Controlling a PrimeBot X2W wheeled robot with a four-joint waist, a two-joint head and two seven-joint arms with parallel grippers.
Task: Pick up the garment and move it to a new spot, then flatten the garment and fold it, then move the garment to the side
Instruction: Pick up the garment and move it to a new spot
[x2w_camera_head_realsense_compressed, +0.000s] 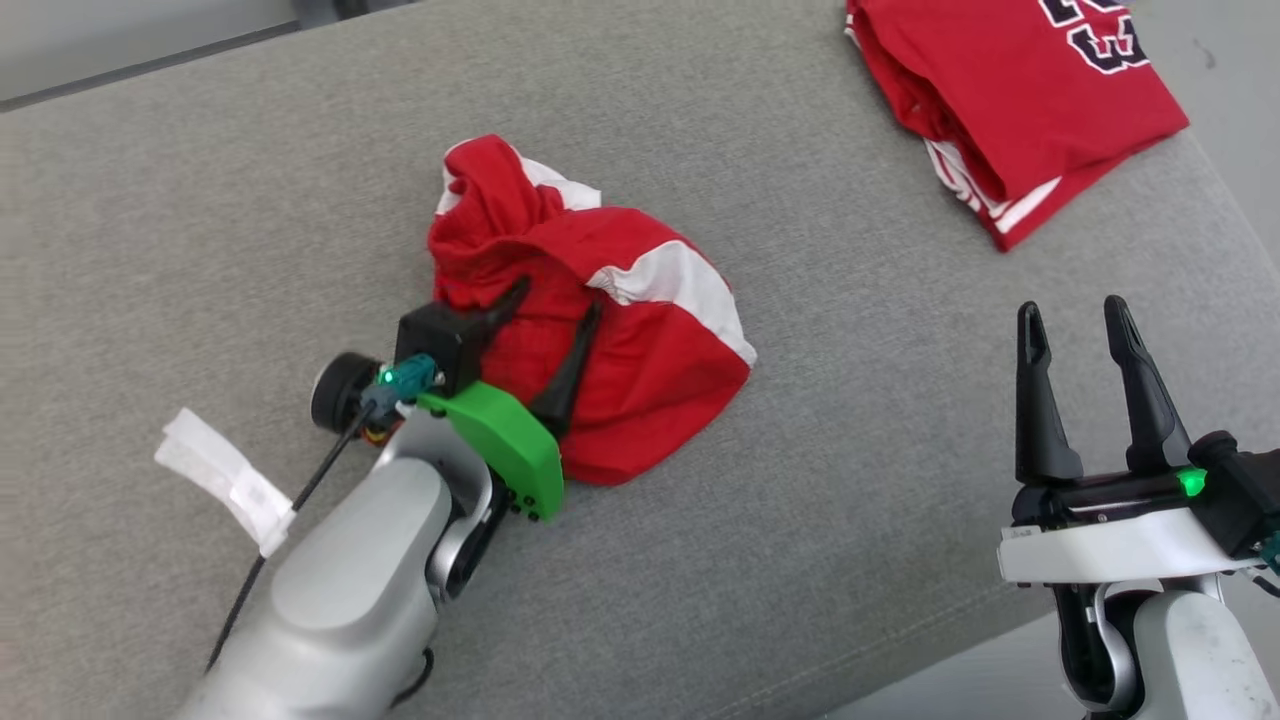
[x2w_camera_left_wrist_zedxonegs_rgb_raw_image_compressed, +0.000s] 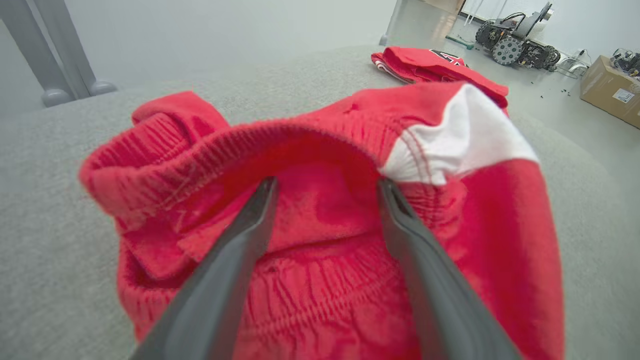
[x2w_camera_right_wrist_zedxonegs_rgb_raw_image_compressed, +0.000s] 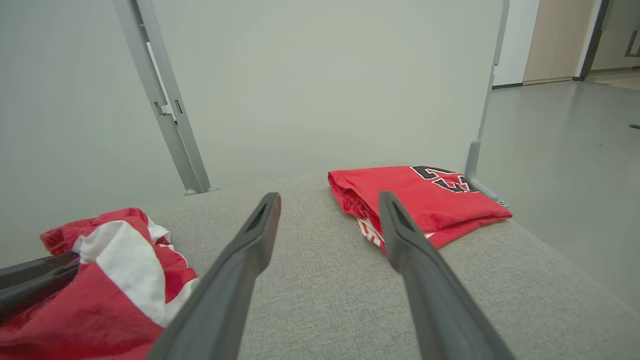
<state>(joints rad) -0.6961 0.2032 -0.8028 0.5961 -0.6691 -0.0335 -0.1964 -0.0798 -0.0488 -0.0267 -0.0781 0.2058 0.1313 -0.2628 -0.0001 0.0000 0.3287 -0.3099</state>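
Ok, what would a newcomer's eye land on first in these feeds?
The crumpled red-and-white garment in the middle of the grey cushion, with the left tool open and its fingers spread over the cloth. Next, the folded red jersey with dark numerals at the cushion's far right corner. The right tool hovers open at lower right, holding nothing.

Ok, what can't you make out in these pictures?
Folded jersey: its number, cut by the head view's top edge.
Crumpled garment: its near-left edge, behind the left end effector in the head view.
White tag: any print, too small.
Left wrist view: whether the open fingers touch cloth.
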